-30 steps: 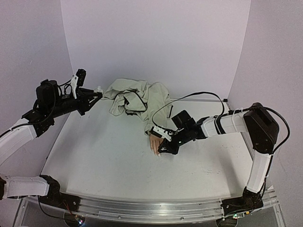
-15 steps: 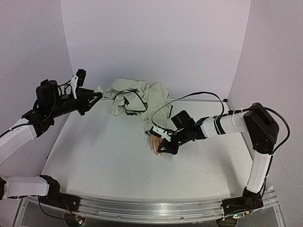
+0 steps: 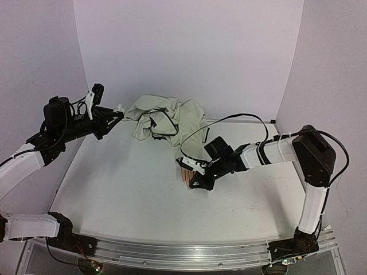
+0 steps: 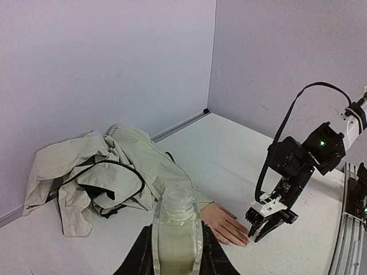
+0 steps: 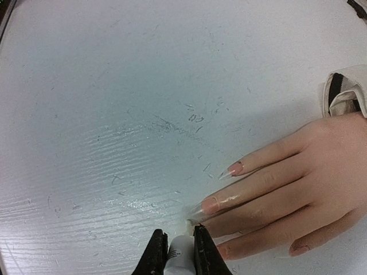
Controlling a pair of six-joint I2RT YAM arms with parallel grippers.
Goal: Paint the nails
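The right end effector (image 5: 180, 236) is clamped on a small white applicator (image 5: 179, 255). Directly ahead of its fingertips, very close, lie the long pointed nails (image 5: 235, 168) of the mannequin hand (image 5: 309, 183), palm down on the white surface (image 5: 86, 114). Whether the applicator touches a nail I cannot tell. The left end effector (image 4: 176, 230), well apart from them, grips an upright clear bottle (image 4: 175, 206), with a crumpled beige jacket (image 4: 86, 172) ahead of it.

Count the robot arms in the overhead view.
2: left arm at the left, reaching toward the jacket; right arm at the right, reaching to the mannequin hand.
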